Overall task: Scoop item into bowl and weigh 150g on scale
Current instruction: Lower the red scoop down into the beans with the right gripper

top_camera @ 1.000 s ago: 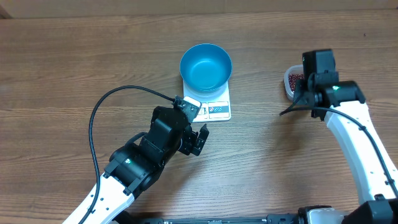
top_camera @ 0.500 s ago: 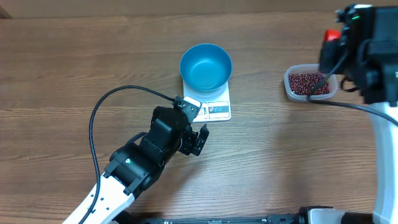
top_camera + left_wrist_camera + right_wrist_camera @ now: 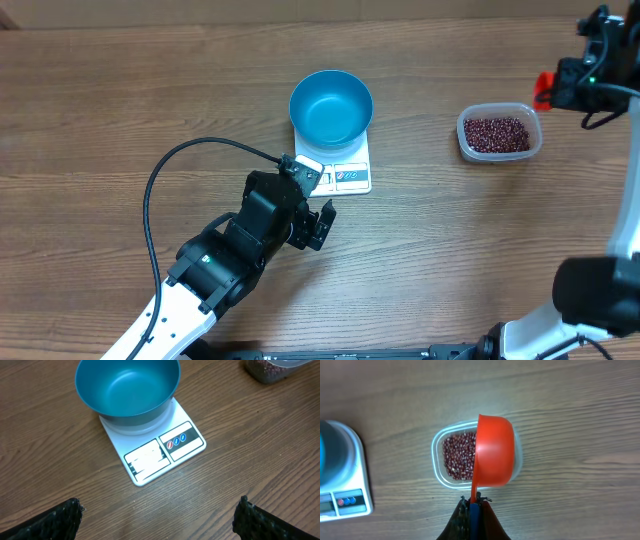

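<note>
Left gripper (image 3: pixel 157 522) jaws spread wide, empty, blue bowl (image 3: pixel 127 385) on white scale (image 3: pixel 165 452) directly ahead, panel lettering too small to read, right gripper (image 3: pixel 474 506) jaws clamped on red scoop (image 3: pixel 494 450) handle, scoop ahead above clear tub (image 3: pixel 436 455) of red beans (image 3: pixel 457 457)

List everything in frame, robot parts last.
bowl: one, bright blue, empty, sitting on the scale.
scale: one, white, centre of the table, buttons facing the left arm.
tub: one, clear plastic, right of the scale.
beans: many, dark red, heaped in the tub.
scoop: one, red-orange, held by its handle, raised near the tub.
table: one, brown wood grain.
cable: one, black, looping along the left arm.
left fingers: two, black, wide open, empty, on the near side of the scale.
right fingers: two, black, shut on the scoop handle.
</note>
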